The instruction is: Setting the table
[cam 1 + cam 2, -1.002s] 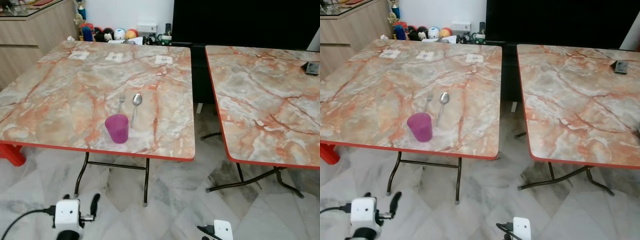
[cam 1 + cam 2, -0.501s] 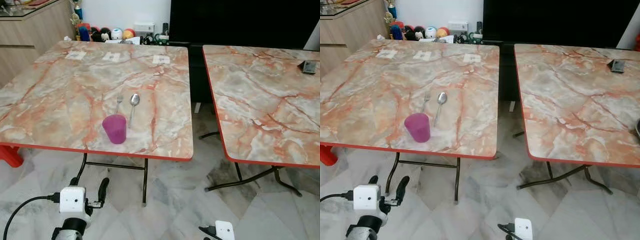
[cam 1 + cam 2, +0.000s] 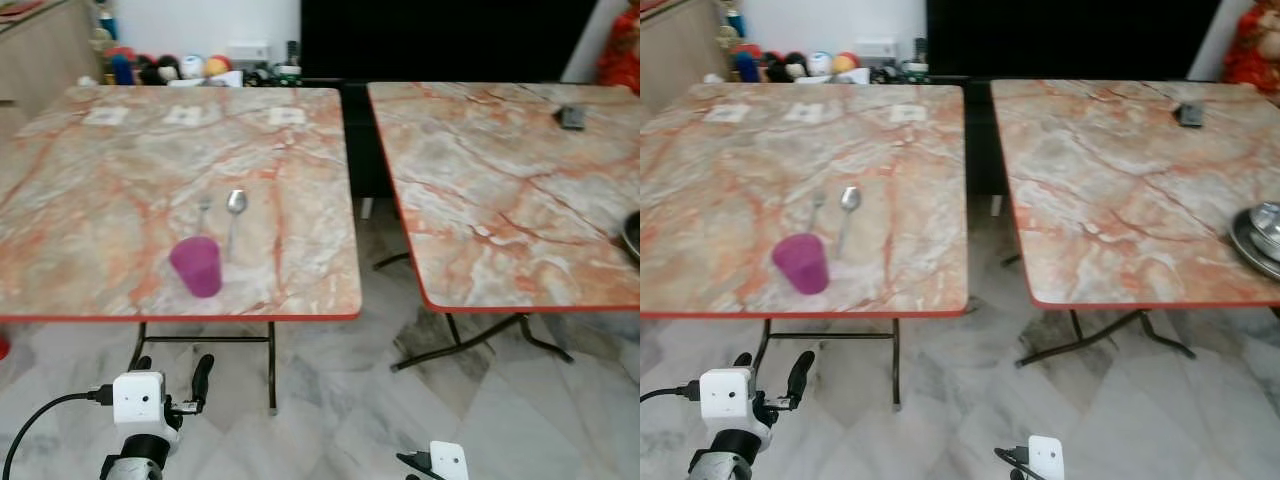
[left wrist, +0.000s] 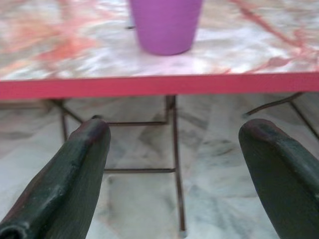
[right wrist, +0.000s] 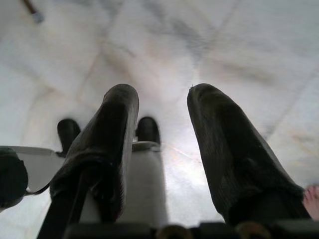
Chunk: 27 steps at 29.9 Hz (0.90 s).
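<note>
Two folding tabletops w/ orange-veined marble pattern and red edging stand side by side on a pale marble-tile floor [image 3: 330,400], a narrow gap between them. On the left tabletop [image 3: 90,170], near its front edge, sits a purple cup [image 3: 196,266], upright; just behind it lie a fork [image 3: 203,210] and a spoon [image 3: 234,212], side by side, handles toward the cup. Three small white cards [image 3: 183,116] line the far edge. The right tabletop [image 3: 480,160] carries a small dark object [image 3: 571,117] near its far corner and, at its right edge, a metal bowl on a plate [image 3: 1260,232], partly cut off by the frame. Behind the tabletops: a big black screen [image 3: 430,35], a row of colourful toys [image 3: 160,68] along the wall, a wooden cabinet [image 3: 40,45] at far left. Both tabletops rest on dark metal legs. Left claw [image 4: 177,164] is held low in front of the left tabletop, fingers spread wide and holding nothing, aimed at the cup above the red edge. Right claw [image 5: 162,144] points down at the floor, fingers parted, nothing between them.
</note>
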Tool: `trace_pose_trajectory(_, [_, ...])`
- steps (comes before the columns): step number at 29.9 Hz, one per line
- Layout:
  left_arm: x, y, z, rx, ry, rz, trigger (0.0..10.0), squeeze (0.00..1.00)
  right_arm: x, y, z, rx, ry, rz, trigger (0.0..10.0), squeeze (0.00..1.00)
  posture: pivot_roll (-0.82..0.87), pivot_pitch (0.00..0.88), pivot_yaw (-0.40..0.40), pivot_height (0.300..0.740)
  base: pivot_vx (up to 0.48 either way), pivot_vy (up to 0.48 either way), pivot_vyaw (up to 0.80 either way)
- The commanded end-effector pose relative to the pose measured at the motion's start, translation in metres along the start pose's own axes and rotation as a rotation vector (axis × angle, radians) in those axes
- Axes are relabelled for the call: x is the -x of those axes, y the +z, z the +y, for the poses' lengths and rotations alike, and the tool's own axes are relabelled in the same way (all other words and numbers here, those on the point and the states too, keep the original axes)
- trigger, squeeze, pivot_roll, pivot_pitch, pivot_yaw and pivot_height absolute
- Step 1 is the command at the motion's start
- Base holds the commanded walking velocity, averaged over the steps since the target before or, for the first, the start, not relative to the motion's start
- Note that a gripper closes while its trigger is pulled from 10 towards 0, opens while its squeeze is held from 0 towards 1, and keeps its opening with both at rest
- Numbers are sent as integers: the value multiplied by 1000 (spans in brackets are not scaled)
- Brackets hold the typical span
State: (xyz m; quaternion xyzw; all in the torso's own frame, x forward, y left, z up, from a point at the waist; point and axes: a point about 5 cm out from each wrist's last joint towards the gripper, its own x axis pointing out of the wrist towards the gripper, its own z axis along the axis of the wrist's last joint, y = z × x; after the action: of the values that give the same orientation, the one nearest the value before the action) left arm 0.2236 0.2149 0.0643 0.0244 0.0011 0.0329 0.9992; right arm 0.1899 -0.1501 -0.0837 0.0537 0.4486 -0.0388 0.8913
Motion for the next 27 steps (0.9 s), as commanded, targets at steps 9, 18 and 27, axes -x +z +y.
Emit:
trace_pose_trajectory(9, [4,-6,4,-2,2,14,10000,0,1,-4,2,-7,10,9,10000,0,62,93,-20,740,0,0,0])
trace_pose_trajectory(18, [1,-6,3,12,-8,6,10000,0,1,-5,2,-3,8,12,10000,0,63,94,-18,740,0,0,0])
trace_pose_trajectory(27, [1,-5,1,-3,-35,-3,10000,0,1,-5,3,-7,11,15,10000,0,65,95,-17,740,0,267,-170])
